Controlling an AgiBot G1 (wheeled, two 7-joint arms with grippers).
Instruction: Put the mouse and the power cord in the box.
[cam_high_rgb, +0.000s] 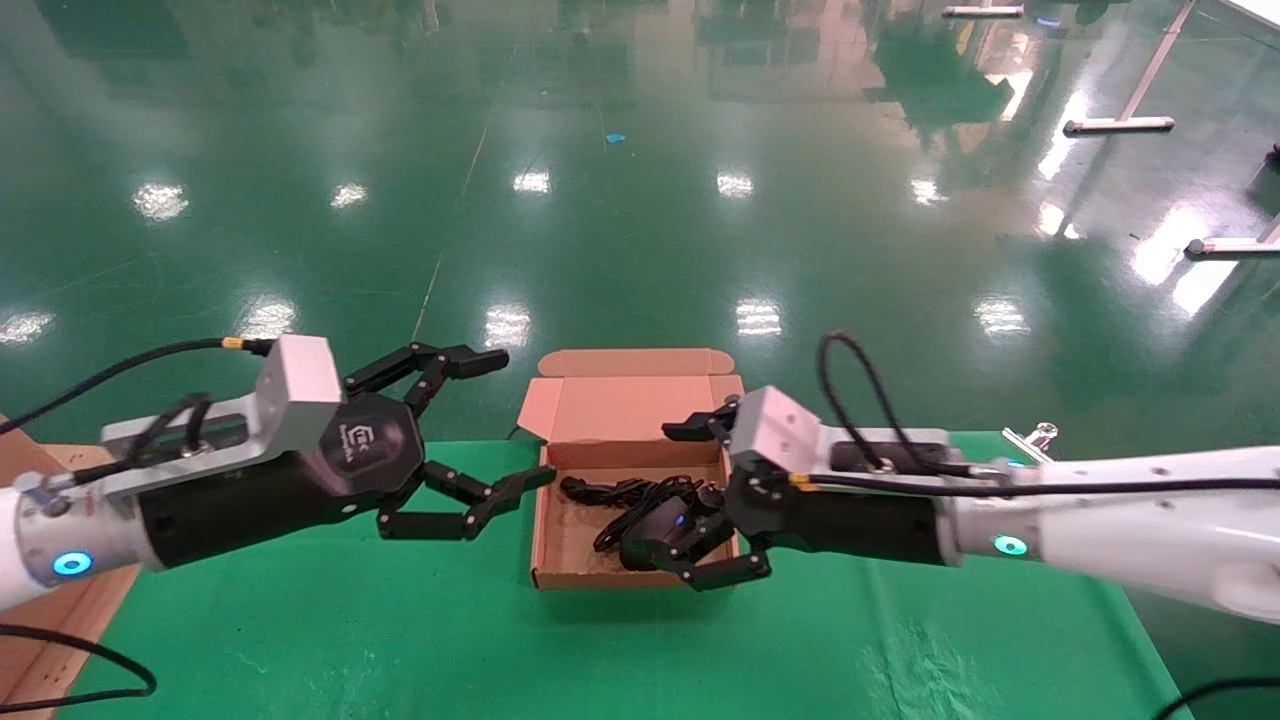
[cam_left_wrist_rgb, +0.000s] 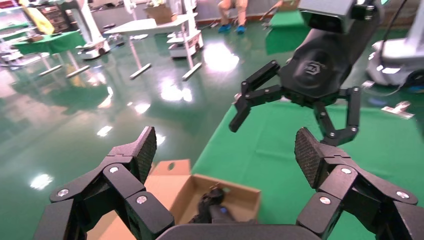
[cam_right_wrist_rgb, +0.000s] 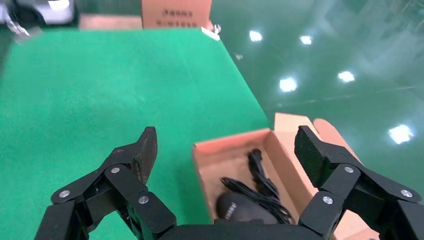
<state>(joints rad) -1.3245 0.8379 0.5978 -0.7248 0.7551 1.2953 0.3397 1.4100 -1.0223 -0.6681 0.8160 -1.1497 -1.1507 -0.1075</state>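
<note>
Matt brown cardboard box (cam_high_rgb: 560, 575), glossy black plastic mouse (cam_right_wrist_rgb: 239, 209), matt green cloth table cover (cam_high_rgb: 400, 640), shiny reflective green floor (cam_high_rgb: 640, 200), ribbed gripper pads (cam_right_wrist_rgb: 148, 145).

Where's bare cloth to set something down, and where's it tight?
Free: the green cloth in front of the box, running under both arms to the table's near edge.

Crowded: inside the box, where the mouse and the power cord lie, with the open right gripper over it and the open left gripper beside it.
</note>
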